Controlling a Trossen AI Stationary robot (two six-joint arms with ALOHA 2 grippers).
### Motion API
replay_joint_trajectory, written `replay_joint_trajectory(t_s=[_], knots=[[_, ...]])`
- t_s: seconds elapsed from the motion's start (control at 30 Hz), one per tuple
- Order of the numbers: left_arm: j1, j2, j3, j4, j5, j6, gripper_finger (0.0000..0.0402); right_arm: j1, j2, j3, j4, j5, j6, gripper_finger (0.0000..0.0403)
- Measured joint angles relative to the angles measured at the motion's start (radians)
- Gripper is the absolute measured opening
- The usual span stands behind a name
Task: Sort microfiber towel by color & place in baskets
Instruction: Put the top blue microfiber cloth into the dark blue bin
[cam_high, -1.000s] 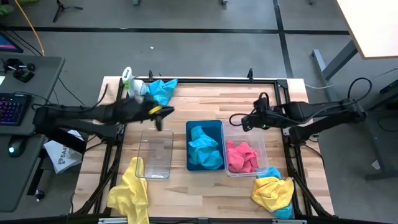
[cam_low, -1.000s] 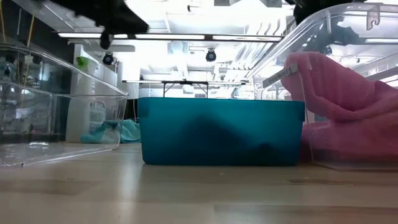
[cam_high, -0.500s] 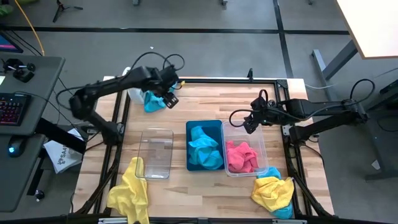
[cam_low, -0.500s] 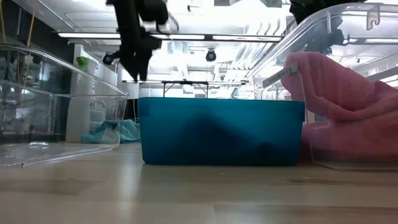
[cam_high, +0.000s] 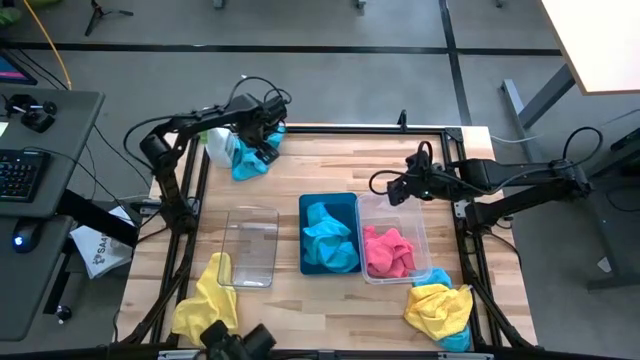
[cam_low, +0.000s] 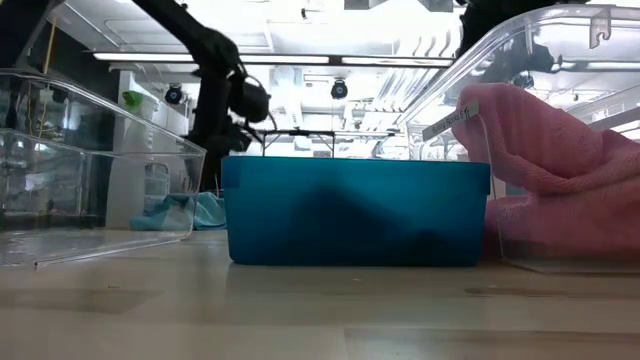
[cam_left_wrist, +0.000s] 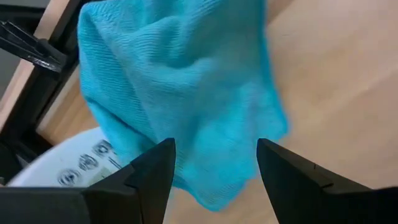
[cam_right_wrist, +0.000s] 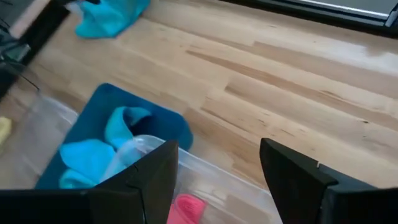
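- A yellow towel (cam_high: 207, 300) lies soft and crumpled at the near left corner of the wooden table (cam_high: 320, 165), partly hanging over the edge.
- Just beside it sits an empty clear basket (cam_high: 252, 246) that you can see right through.
- At the far left corner lies a loose blue towel (cam_high: 250, 158), bunched up next to a white spray bottle (cam_high: 216, 146).
- The left gripper (cam_high: 264, 138) hovers right over that blue towel. Its two dark fingers (cam_left_wrist: 152, 171) are spread apart with nothing between them, and the blue cloth fills the space below them.
- In the middle stands the teal basket (cam_high: 330, 205) with crumpled blue towels (cam_high: 330, 240) inside.
- Touching its right side is another clear basket (cam_high: 420, 235) with a fluffy pink towel (cam_high: 387, 250) in it.
- The right gripper (cam_high: 397, 190) hangs above the far end of that clear basket. Its fingers (cam_right_wrist: 155, 177) are apart and hold nothing.
- At the near right corner is a heap of yellow and blue towels (cam_high: 440, 308) mixed together.
- The table is light wood planks with a black frame around it.
- The floor (cam_high: 330, 80) is grey. A desk with a keyboard (cam_high: 22, 172) stands to the left.
- From table height, bright ceiling lights (cam_low: 330, 55) show in the room behind.
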Motion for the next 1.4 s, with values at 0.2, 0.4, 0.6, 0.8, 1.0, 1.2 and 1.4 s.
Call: replay_joint_trajectory(t_s=[0.2,0.4,0.6,0.8,1.0,1.2,1.4], knots=[[0.036,0.056,0.0,0.016,-0.082,0.072,0.0214,0.0,0.0,0.0,0.019,0.001,0.025,0.0223],[0.063,0.116,0.0,0.027,-0.049,0.083,0.0214,0.0,0.0,0.0,0.019,-0.004,0.025,0.0223],[0.066,0.159,0.0,0.029,0.03,0.083,0.0207,0.0,0.0,0.0,0.019,-0.005,0.025,0.0223],[0.031,0.142,0.0,0.062,0.048,0.099,0.0085,0.0,0.0,0.0,0.019,-0.006,0.009,0.0223],[0.008,0.026,-0.001,0.143,0.094,0.116,0.001,0.002,0.0,0.0,0.018,-0.014,-0.021,0.0223],[-0.037,-0.237,-0.001,0.322,0.173,0.032,0.0002,0.01,0.0,0.0,0.018,-0.014,-0.075,0.0223],[-0.208,-0.464,0.0,0.463,0.176,-0.03,0.0001,0.003,0.0,0.0,0.02,-0.009,-0.133,0.0223]])
